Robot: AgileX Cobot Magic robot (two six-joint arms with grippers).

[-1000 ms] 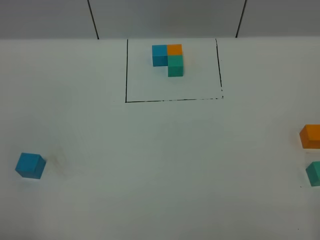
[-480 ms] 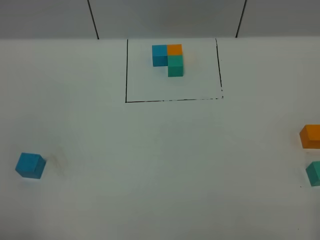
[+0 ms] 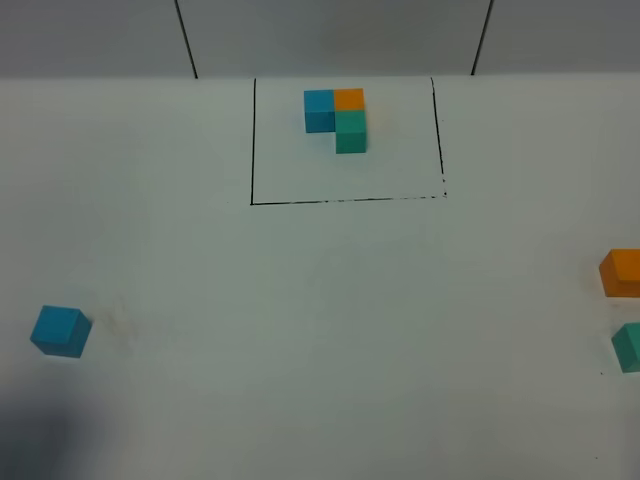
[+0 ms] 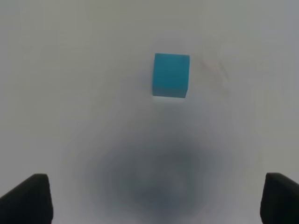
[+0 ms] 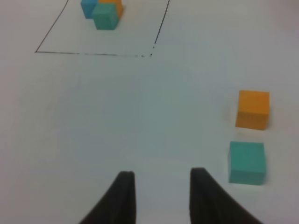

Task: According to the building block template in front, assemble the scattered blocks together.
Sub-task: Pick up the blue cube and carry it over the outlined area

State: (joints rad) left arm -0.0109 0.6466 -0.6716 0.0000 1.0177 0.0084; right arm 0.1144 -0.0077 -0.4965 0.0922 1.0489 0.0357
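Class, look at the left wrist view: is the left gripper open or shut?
Open: the left gripper shows fingertips far apart at opposite edges, nothing between them; the sky-blue cube lies ahead, untouched.

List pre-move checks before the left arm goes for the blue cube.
1. Left gripper open, empty: ok.
2. Blue cube ahead of it, inside the finger span, nothing crowding it: ok.
3. Left gripper height over the table: well clear.
4. Right gripper shut, empty, apart from orange cube and teal cube: ok.
5. Both those cubes whole in the high view: not ok, cut by its edge.
6. Template readable, blue beside orange, teal in front of orange: ok.
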